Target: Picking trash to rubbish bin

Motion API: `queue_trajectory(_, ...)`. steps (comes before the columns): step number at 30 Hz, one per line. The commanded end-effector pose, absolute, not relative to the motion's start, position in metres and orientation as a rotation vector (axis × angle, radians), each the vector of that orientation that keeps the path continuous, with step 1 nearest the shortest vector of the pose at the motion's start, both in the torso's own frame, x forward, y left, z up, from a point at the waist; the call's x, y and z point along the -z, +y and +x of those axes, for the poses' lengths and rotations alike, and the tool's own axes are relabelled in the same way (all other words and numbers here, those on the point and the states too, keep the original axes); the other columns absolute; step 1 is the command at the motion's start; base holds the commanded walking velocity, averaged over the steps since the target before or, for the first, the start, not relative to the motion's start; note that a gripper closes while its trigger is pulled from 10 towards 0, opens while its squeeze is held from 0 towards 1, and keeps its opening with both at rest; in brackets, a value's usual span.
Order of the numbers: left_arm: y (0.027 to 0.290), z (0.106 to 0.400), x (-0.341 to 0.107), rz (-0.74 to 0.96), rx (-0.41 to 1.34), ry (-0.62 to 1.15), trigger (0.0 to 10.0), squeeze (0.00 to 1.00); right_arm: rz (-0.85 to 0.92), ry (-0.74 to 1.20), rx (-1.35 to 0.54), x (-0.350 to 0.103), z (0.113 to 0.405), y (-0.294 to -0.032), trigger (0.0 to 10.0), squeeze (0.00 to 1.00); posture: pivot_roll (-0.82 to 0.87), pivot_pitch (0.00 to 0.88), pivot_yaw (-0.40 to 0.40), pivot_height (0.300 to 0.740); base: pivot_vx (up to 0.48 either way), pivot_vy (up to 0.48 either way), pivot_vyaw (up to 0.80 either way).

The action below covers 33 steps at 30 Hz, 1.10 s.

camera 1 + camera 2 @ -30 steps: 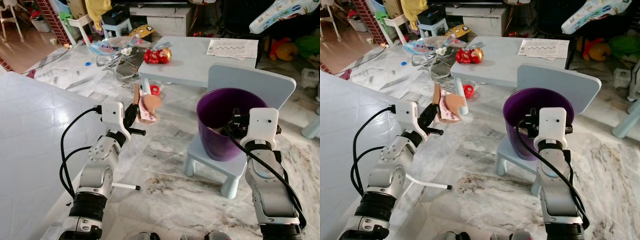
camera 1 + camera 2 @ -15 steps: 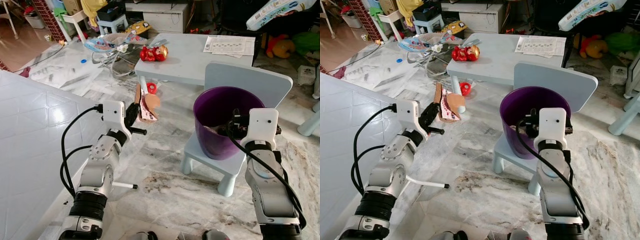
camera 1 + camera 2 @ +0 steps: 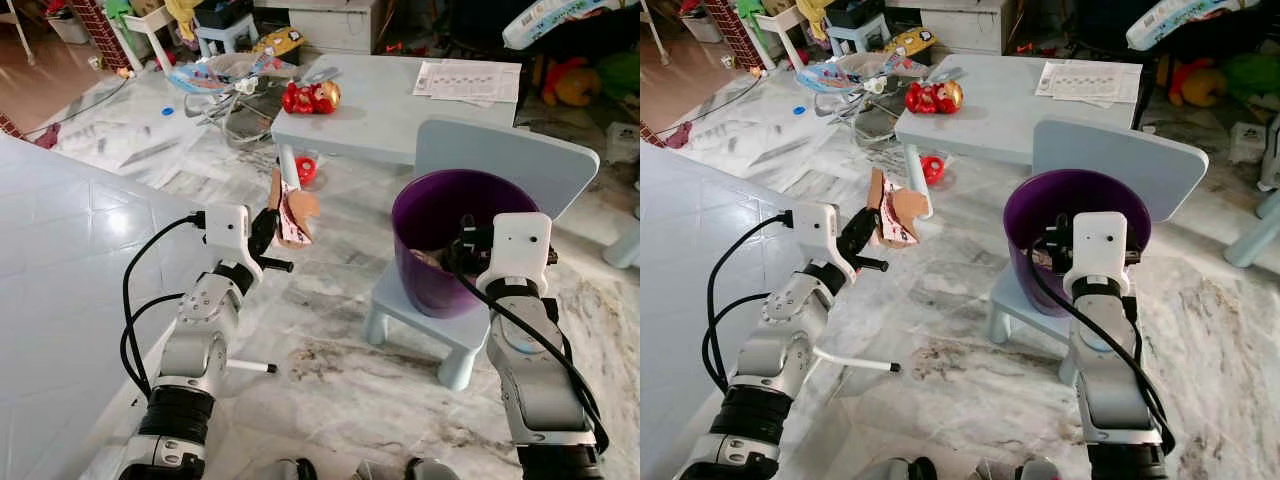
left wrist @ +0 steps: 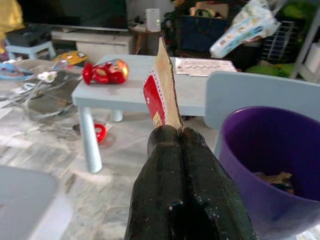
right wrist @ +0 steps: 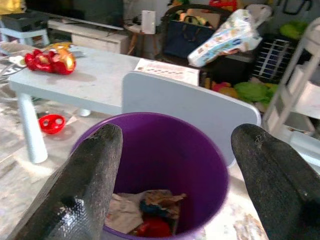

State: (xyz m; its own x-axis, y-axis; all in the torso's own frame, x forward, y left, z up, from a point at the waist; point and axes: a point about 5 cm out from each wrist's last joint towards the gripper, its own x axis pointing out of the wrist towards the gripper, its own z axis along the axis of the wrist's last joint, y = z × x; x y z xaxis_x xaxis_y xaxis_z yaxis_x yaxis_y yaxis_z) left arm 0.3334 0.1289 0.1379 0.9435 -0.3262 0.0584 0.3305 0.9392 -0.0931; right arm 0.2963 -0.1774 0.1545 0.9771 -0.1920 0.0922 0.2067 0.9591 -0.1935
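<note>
1. Purple plastic forms the rubbish bin (image 3: 445, 240), which stands on the seat of a small pale-blue chair (image 3: 520, 165) on the marble floor (image 3: 330, 370).
2. The left gripper (image 4: 180, 131) is clenched on a piece of cardboard trash (image 3: 290, 208), brown with a red-and-white printed face, held upright in the air to the robot's left of the bin and apart from it.
3. The right gripper (image 5: 175, 150) hangs at the bin's near rim with its two black fingers (image 5: 87, 175) spread wide and nothing between them.
4. Crumpled paper and wrappers (image 5: 142, 212) lie at the bottom of the bin.
5. Beyond the chair stands a pale-blue table (image 3: 390, 105) carrying a red and gold toy (image 3: 311, 97) and printed sheets (image 3: 468, 80); a small red object (image 3: 305, 172) lies on the floor beneath it.
</note>
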Motion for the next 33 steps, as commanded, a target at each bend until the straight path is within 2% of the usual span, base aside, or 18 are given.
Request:
queue_trajectory(1,0.1305,0.3316,-0.1403,-0.085,0.343,-0.055,10.0,0.0,-0.196,-0.064,0.202,-0.1544,0.2957,-0.1776,10.0,0.0,-0.12,0.133,0.111,0.74,0.0,0.0,-0.8)
queue_trajectory(4,0.1303,0.3317,-0.1405,-0.085,0.344,-0.054,10.0,0.0,-0.2,-0.065,0.201,-0.1547,0.2957,-0.1776,10.0,0.0,-0.12,0.133,0.111,0.74,0.0,0.0,-0.8)
queue_trajectory(15,0.1316,0.3317,-0.1397,-0.078,0.34,-0.05,10.0,0.0,-0.204,-0.073,0.193,-0.1557,0.2961,-0.1767,10.0,0.0,-0.12,0.128,0.109,0.74,0.292,0.0,-0.75)
queue_trajectory(33,0.1313,0.3313,-0.1387,-0.069,0.344,-0.043,10.0,0.0,-0.203,-0.074,0.185,-0.1557,0.2962,-0.1751,10.0,0.0,-0.12,0.127,0.112,0.74,0.375,0.0,0.0)
